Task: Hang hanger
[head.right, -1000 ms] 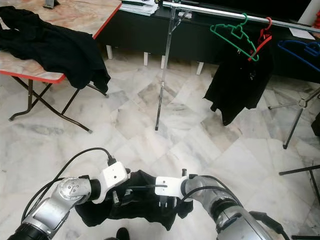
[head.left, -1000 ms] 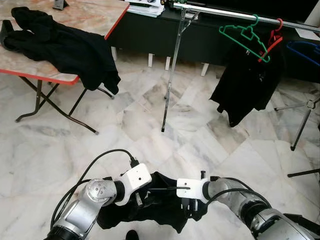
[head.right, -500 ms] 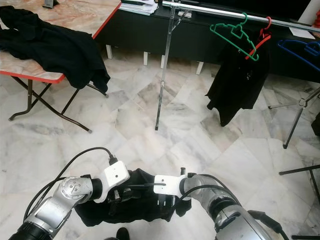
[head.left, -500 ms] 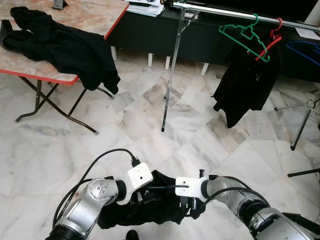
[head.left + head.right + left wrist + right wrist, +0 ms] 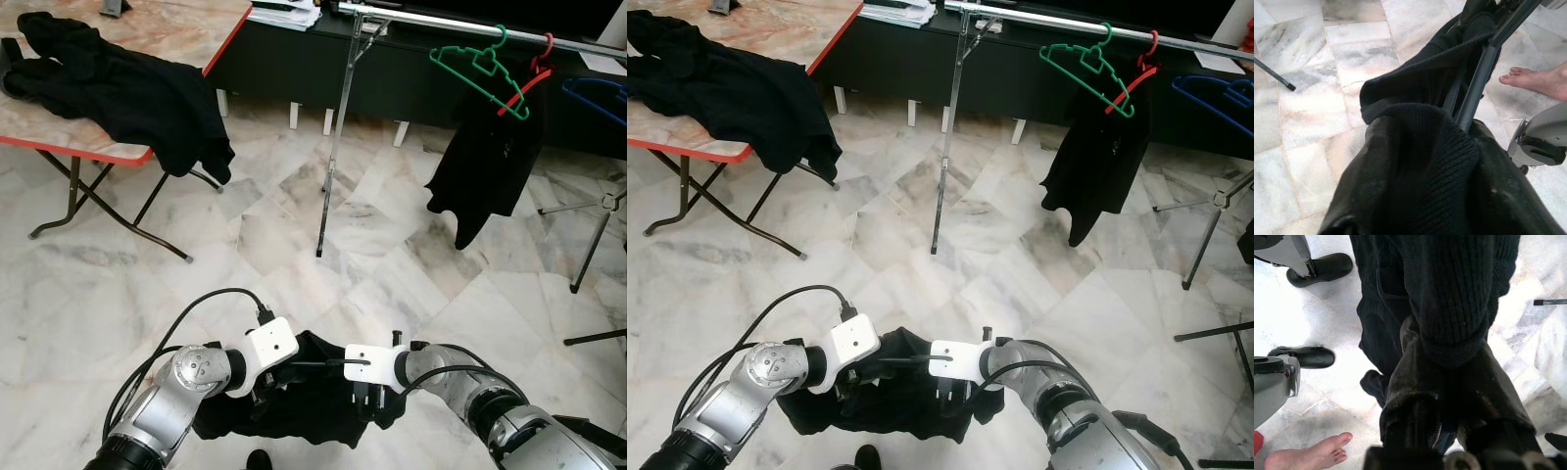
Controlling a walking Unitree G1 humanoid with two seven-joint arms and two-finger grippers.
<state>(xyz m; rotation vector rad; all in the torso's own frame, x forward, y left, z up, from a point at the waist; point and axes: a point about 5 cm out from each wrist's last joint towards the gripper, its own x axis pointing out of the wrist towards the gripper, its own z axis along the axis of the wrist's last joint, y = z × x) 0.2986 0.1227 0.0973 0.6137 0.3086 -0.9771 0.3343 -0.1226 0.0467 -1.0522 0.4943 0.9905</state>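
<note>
— Where is the hanger?
— At six o'clock, low before me; the dark hanger (image 5: 318, 366) carries a black sweater (image 5: 304, 406); my left gripper (image 5: 263, 392) clamps it and my right gripper (image 5: 364, 403) clamps the sweater.

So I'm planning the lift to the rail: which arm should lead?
Probably the right gripper: the rail with its hangers lies ahead to the robot's right. Both grippers hold the black garment low.

A black knitted garment (image 5: 304, 406) is seen over grey-veined white marble floor (image 5: 127, 284), with a green hanger (image 5: 480, 70) and red hanger (image 5: 524, 86) on a silver rail (image 5: 431, 20), beside a red-edged table (image 5: 171, 34).
</note>
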